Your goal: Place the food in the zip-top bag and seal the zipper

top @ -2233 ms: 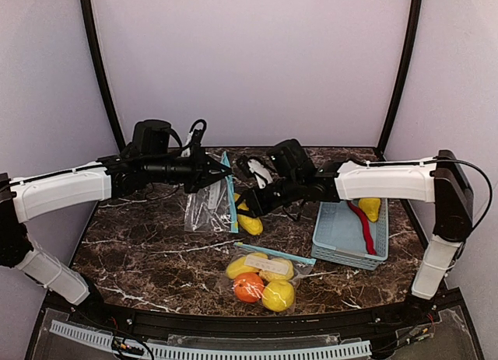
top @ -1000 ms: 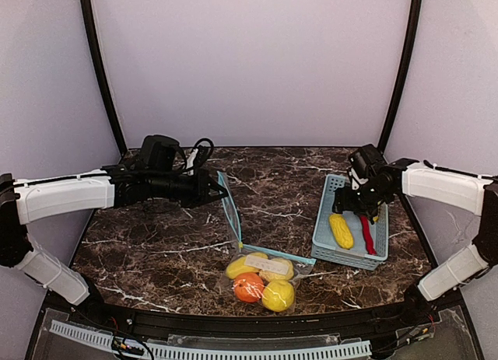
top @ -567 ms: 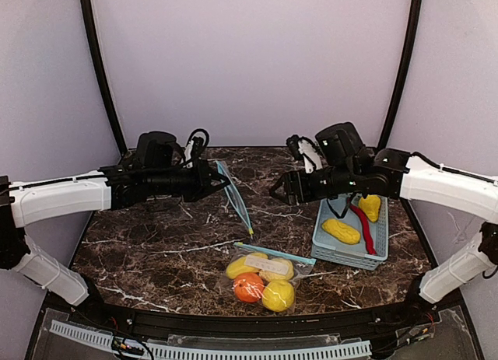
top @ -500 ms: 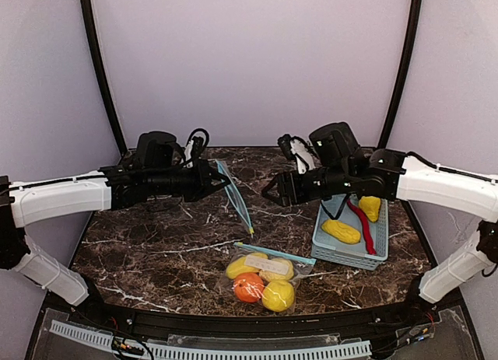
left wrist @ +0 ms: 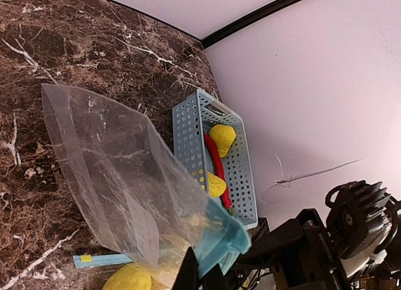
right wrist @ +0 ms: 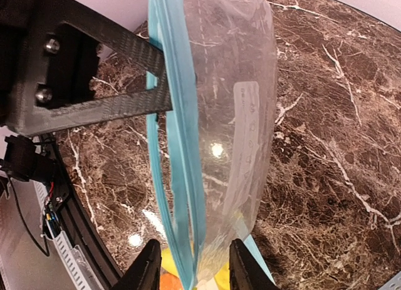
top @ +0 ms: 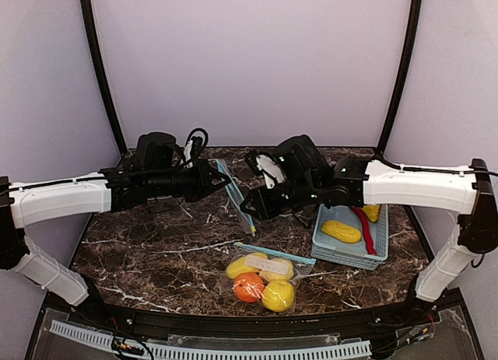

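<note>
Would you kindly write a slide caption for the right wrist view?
Right claw straddling the blue zipper strip of a clear bag held up by the left claw.

You had a dark marbled surface [top: 156, 243] before you. Near its front edge lay a filled clear bag [top: 268, 264] of yellow fruits [top: 278, 295] and an orange [top: 249, 287]; a pale blue basket [top: 342, 256] stood to the right.
</note>
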`<action>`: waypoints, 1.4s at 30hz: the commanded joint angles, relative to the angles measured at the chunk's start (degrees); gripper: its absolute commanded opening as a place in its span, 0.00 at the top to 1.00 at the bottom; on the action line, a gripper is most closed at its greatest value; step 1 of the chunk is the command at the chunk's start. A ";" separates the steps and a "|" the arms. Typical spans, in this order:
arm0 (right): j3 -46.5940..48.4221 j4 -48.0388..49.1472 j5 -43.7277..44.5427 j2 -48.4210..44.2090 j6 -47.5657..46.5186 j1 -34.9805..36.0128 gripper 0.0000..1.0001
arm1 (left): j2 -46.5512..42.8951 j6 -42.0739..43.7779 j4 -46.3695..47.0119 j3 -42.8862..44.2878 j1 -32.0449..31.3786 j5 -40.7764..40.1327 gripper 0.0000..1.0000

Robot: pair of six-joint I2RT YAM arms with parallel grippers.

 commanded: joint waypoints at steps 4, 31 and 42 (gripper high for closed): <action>3.20 -2.51 6.94 3.72 -0.49 0.94 0.74 | -2.91 -0.20 1.24 -1.18 -0.35 -0.39 0.99; 10.56 -12.12 14.33 9.74 -8.85 2.82 1.00 | -2.95 25.90 -30.92 3.91 -2.55 -15.25 0.53; 11.67 -12.97 14.52 10.83 -9.49 3.33 1.00 | -1.00 35.67 -42.19 12.83 -2.55 -18.38 0.15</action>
